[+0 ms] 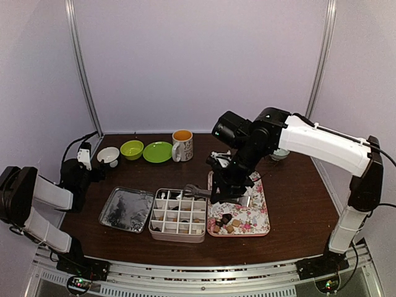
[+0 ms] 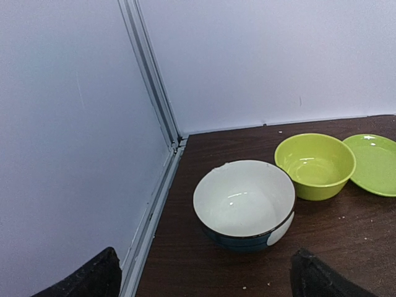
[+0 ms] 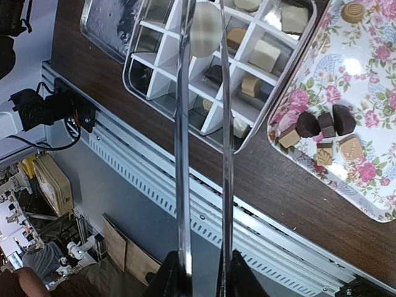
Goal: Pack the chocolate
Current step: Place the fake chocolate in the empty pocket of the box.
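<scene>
My right gripper (image 3: 204, 275) is shut on thin metal tongs (image 3: 183, 154). The tong tips pinch a round cream-white chocolate (image 3: 204, 30) above the white divided box (image 3: 133, 74), whose cells hold several chocolate pieces. In the top view the right gripper (image 1: 226, 189) hangs over the seam between the box (image 1: 176, 235) and the pink floral tray (image 1: 255, 204). Several dark and tan chocolates (image 3: 322, 130) lie at the tray's near end. My left gripper (image 2: 207, 275) stands open at the far left, holding nothing.
A white bowl (image 2: 244, 201), a green bowl (image 2: 315, 164) and a green plate (image 2: 374, 164) sit just ahead of the left gripper. A mug (image 1: 182, 144) stands behind the box. A shiny metal lid (image 1: 127, 209) lies left of the box.
</scene>
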You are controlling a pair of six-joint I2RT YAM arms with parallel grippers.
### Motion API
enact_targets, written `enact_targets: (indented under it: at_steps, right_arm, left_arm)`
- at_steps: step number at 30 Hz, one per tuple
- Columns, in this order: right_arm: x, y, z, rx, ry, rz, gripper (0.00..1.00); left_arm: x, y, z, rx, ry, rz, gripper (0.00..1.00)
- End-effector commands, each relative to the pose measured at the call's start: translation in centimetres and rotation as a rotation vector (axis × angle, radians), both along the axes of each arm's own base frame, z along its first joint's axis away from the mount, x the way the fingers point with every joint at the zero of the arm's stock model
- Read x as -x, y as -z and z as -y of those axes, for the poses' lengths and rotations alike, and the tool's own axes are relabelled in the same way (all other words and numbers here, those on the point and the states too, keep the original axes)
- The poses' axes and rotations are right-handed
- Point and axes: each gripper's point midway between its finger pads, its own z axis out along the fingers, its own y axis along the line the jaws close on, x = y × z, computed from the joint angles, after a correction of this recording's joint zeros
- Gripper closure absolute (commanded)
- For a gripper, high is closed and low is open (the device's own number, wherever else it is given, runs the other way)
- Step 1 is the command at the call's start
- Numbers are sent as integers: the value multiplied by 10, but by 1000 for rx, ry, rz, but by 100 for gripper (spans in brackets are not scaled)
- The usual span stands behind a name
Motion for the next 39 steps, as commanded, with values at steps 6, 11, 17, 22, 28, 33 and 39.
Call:
enact_targets:
  at_steps: [6, 11, 17, 22, 28, 33, 39]
  right_arm:
    - [40, -1, -35, -22, -202, -99, 77]
    - [54, 5, -37, 10, -242, -130, 76]
    - [59, 9, -37, 21, -270, -144, 75]
    - [57, 14, -45, 27, -292, -150, 74]
    - [55, 14, -47, 32, -296, -153, 65]
    - [52, 13, -47, 36, -282, -142, 63]
    - [38, 9, -44, 43, -235, -75, 66]
  left_arm:
    - [-6, -21, -3, 5, -9, 74, 2]
    - [-6, -21, -3, 5, -8, 74, 2]
    - [-6, -21, -3, 5, -8, 73, 2]
    - [-6, -21, -3, 5, -9, 74, 2]
    - [-6, -21, -3, 5, -9, 74, 2]
    - [-6, -21, -3, 5, -8, 74, 2]
    - [-6, -21, -3, 5, -8, 75, 2]
